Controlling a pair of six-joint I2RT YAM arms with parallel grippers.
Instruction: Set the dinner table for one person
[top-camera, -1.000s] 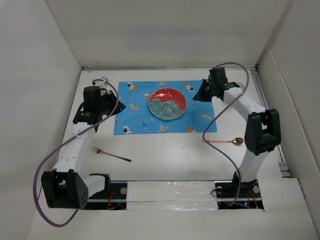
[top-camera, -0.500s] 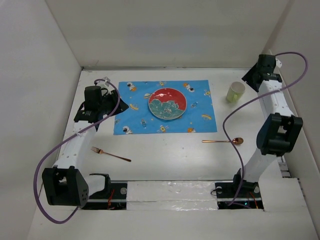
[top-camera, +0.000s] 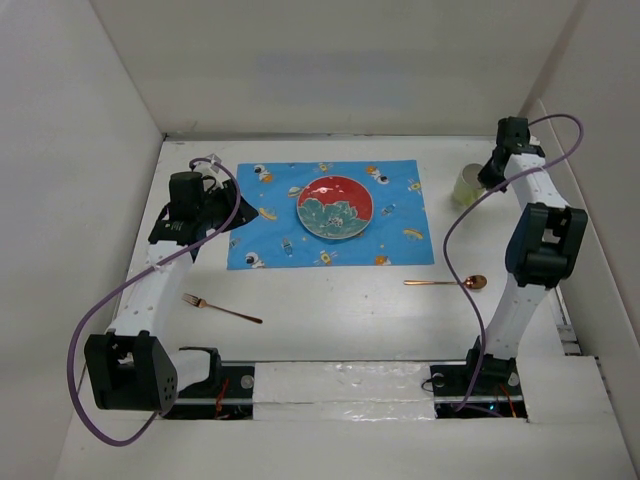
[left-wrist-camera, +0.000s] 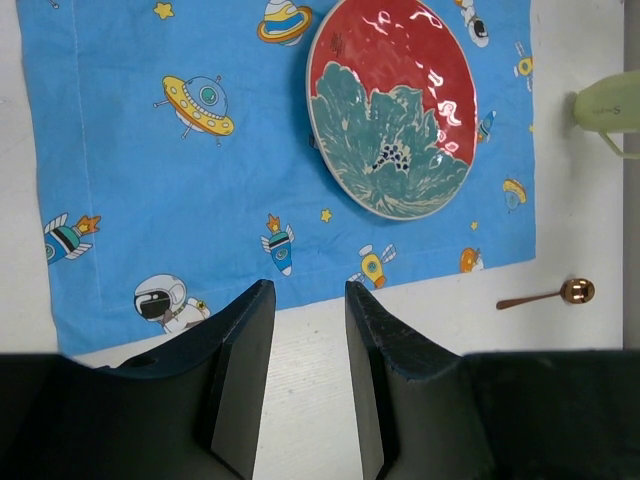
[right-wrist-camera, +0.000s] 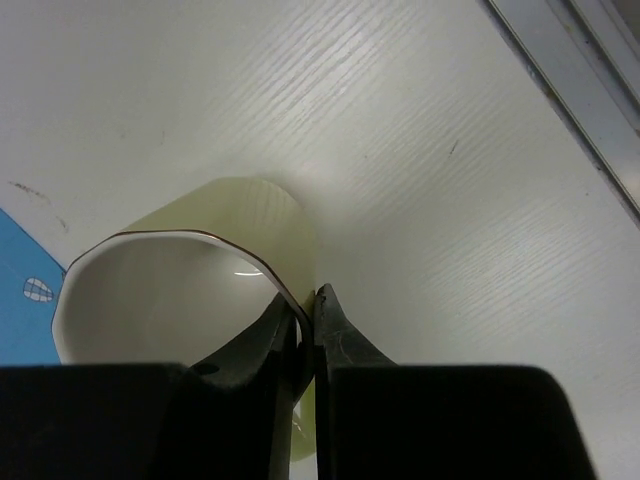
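On your large flat white matte dinner table (top-camera: 330, 320) lie a blue rectangular cloth mat with cartoon planets (top-camera: 270, 235), a slim copper fork (top-camera: 222, 308) front-left, a copper spoon (top-camera: 447, 283) front-right, and a pale green cup (top-camera: 467, 185) just beside the mat's right edge.

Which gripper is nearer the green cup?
Right. The right gripper pinches the rim of the pale green cup; the left gripper hovers by the left edge of the blue placemat.

The mat (top-camera: 262, 228) is blue (cartoon spaceships, astronauts), plate (top-camera: 335, 208) red-and-teal, cup (top-camera: 467, 184) pale green, spoon (top-camera: 446, 283) copper.
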